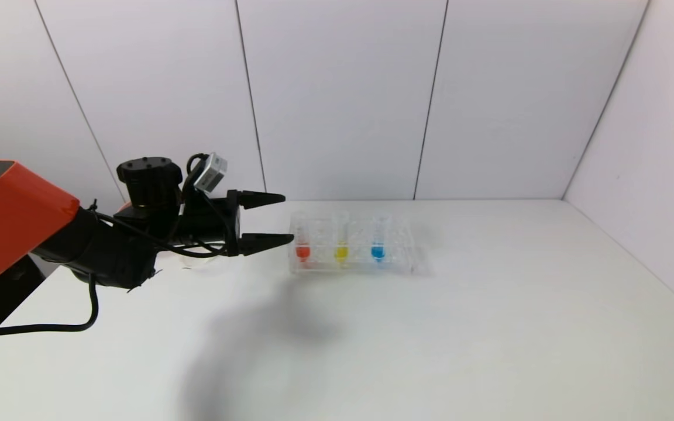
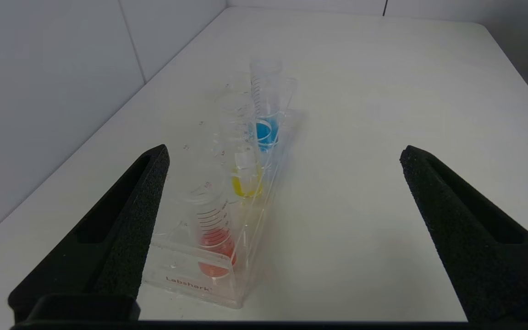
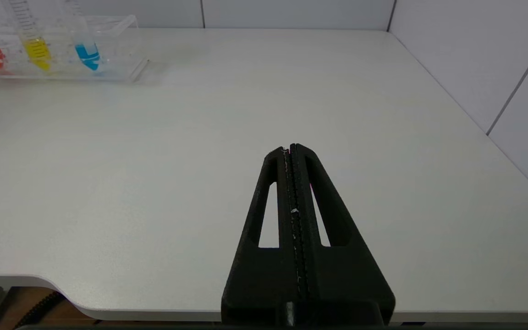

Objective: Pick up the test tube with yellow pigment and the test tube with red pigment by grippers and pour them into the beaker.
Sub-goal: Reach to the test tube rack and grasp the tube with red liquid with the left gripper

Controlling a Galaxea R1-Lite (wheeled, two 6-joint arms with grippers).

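The test tube with red pigment (image 1: pixel 302 248) and the test tube with yellow pigment (image 1: pixel 341 248) stand upright in a clear rack (image 1: pixel 398 257) at mid table. My left gripper (image 1: pixel 288 218) is open and empty, just left of the rack's red end and above the table. In the left wrist view the red tube (image 2: pixel 215 247) is nearest, beside one finger, and the yellow tube (image 2: pixel 246 181) stands behind it; the gripper (image 2: pixel 284 151) is wide open. My right gripper (image 3: pixel 290 147) is shut and empty over the table's near edge. The beaker is hidden or out of view.
A tube with blue liquid (image 1: pixel 377 250) stands in the same rack, to the right of the yellow one. White walls close the table at the back and on the right. The rack also shows far off in the right wrist view (image 3: pixel 124 43).
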